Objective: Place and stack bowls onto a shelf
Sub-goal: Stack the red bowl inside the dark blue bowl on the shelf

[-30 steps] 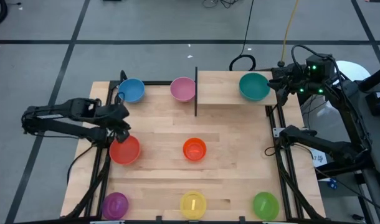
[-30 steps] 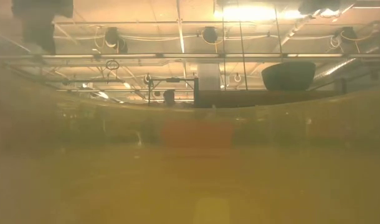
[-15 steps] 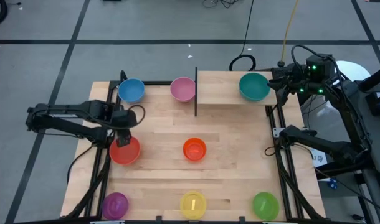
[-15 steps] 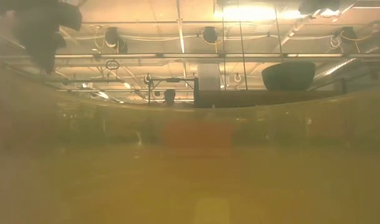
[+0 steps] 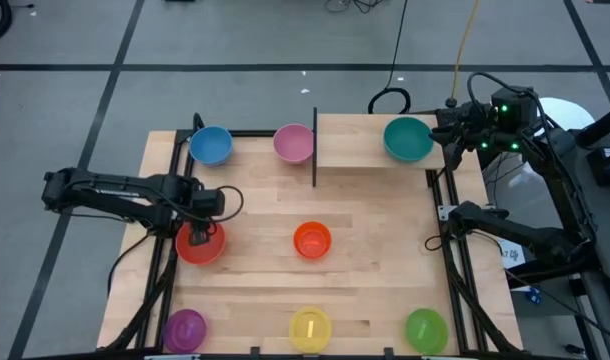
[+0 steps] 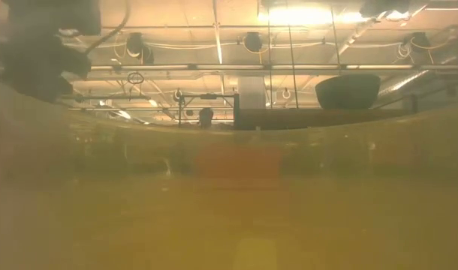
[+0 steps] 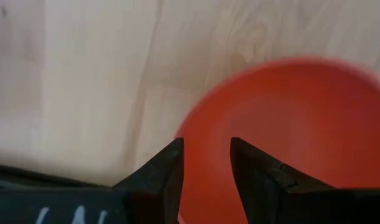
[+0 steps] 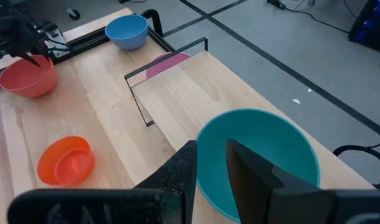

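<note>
Teal bowl point(image 5: 408, 139) upright on the shelf point(image 5: 370, 140); seven others on tabletop.

bowl point(image 5: 408, 139) on shelf point(image 5: 355, 140), seven on tabletop point(image 5: 375, 260)

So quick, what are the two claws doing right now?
Left gripper: open, fingers straddling the red bowl's rim.
Right gripper: slightly open and empty, held still near the teal bowl.

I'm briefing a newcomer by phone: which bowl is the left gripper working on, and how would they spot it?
Start at the tabletop's left edge, midway down. The red bowl sits there, with the left gripper open over its rim. It lies between the blue bowl and the purple bowl, left of the orange bowl.
</note>
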### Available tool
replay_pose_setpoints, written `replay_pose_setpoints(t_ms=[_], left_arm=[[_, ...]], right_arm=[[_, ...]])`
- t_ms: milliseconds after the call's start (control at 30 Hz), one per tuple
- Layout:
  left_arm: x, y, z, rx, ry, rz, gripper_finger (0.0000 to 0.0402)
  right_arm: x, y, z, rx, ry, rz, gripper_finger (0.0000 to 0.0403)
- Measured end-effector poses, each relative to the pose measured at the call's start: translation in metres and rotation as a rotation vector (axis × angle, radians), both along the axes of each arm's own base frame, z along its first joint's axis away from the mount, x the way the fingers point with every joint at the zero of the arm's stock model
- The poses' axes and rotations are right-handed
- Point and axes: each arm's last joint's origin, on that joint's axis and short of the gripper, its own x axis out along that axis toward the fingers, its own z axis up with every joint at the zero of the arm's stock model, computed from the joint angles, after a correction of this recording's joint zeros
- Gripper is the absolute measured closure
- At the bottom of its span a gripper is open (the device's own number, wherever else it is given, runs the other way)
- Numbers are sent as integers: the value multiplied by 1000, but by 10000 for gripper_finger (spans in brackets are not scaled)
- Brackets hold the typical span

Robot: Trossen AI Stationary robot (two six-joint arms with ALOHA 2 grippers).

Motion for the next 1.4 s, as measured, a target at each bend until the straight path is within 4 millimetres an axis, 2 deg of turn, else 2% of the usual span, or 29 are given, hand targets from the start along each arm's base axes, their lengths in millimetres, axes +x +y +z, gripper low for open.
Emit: replay_pose_setpoints(t_ms=[133, 433, 767, 1400], left_arm=[[-3, 0, -7, -2, 28, 16, 266], [-3, 0, -8, -2, 31, 20, 266], [2, 1, 5, 35, -12, 46, 266], [23, 13, -24, 41, 233, 81, 266]], right_arm=[[0, 0, 0, -12, 7, 10, 323], [0, 0, 0, -12, 8, 10, 323], [0, 0, 0, -13, 8, 10, 323], [1, -1, 1, -25, 0, 9, 323]])
